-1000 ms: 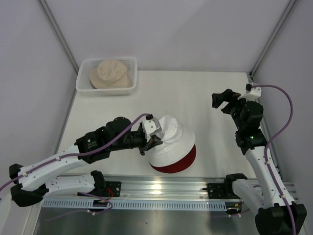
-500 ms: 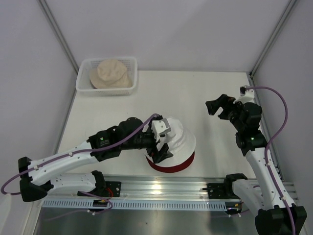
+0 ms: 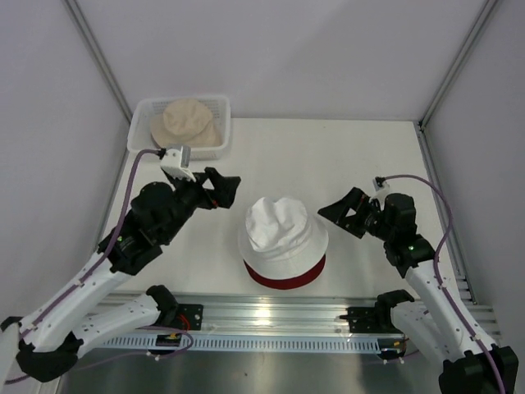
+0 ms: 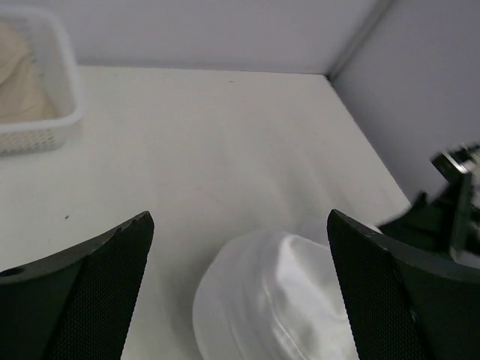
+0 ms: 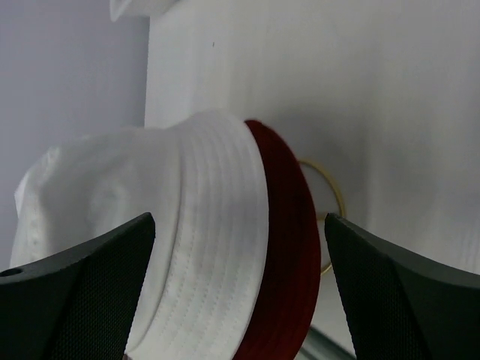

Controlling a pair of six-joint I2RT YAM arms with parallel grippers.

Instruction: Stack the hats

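A white hat [image 3: 281, 231] sits on top of a dark red hat [image 3: 287, 276] near the table's front middle. Both show in the right wrist view, the white hat [image 5: 180, 240] over the dark red hat [image 5: 289, 247]. The white hat [image 4: 277, 300] also lies low in the left wrist view. A cream-beige hat [image 3: 188, 121] rests in the white mesh basket [image 3: 139, 139] at the back left. My left gripper [image 3: 223, 187] is open, raised to the left of the stack and holding nothing. My right gripper [image 3: 338, 212] is open just right of the stack, apart from it.
A gold wire ring [image 5: 330, 202] peeks out from under the red hat's brim. The basket's corner [image 4: 45, 127] shows at the far left of the left wrist view. Grey walls close in the table on three sides.
The left gripper opened, let go of the white hat onto the red one, and drew back up and to the left. The right gripper came down and left toward the stack.
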